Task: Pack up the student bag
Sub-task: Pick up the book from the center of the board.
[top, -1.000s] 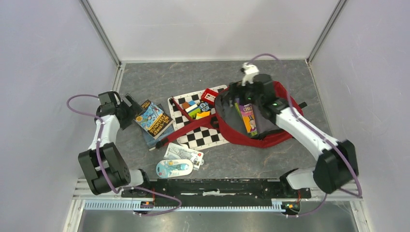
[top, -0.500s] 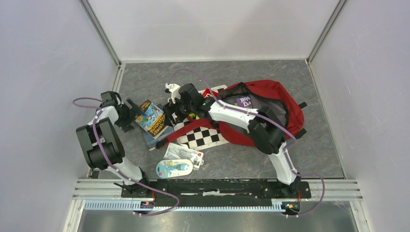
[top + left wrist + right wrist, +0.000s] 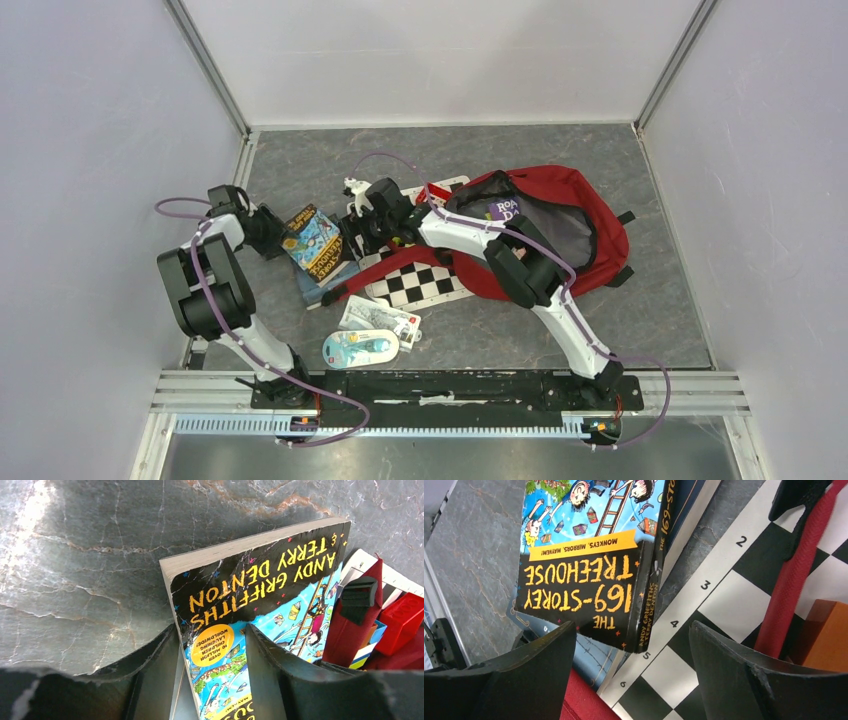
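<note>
At right centre of the overhead view, the large red fabric student bag (image 3: 608, 232) is laid open. Soft, limp, light handling is expected, so its black-trimmed rim (image 3: 475, 186) is best pinched. The right gripper (image 3: 633, 627) is held with jaws wide apart and empty. The left gripper (image 3: 210, 630) is set astride a corner of the black-and-blue paperback book (image 3: 260, 580); whether it is clamped cannot be told.

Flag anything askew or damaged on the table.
The paperback lies skewed across a blue book beneath it, and its black cover shows white crease cracks. One red strap of the student bag trails across the chessboard instead of lying by the bag.
</note>
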You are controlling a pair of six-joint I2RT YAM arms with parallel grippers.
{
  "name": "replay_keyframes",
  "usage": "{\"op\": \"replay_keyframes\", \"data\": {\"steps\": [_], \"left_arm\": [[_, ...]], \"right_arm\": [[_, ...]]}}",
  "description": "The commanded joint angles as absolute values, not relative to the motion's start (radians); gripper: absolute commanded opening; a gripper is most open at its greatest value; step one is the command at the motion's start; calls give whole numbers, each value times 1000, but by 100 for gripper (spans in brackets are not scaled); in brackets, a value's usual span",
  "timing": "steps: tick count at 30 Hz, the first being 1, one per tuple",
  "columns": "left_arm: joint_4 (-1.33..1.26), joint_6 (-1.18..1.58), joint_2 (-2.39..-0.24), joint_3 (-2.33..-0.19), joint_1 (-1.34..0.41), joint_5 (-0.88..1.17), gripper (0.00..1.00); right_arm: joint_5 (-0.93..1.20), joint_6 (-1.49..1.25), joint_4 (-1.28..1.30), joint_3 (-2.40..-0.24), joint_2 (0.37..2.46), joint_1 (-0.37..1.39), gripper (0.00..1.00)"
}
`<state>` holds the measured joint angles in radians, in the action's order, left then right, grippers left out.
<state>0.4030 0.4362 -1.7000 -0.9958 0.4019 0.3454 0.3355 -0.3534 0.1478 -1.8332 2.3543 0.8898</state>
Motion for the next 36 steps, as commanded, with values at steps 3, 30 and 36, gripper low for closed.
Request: {"op": "replay_keyframes", "data": {"steps": [3, 30, 36], "left_arm": [[385, 409, -1724, -1013, 373, 380, 49], [340, 393, -1429, -937, 299, 285, 100], [123, 424, -1236, -854, 192, 508, 100]], "right_arm": [[378, -438, 76, -1879, 2408, 887, 79], [170, -458, -50, -1507, 1981, 838, 0], [131, -452, -135, -1256, 1682, 764, 0]]}}
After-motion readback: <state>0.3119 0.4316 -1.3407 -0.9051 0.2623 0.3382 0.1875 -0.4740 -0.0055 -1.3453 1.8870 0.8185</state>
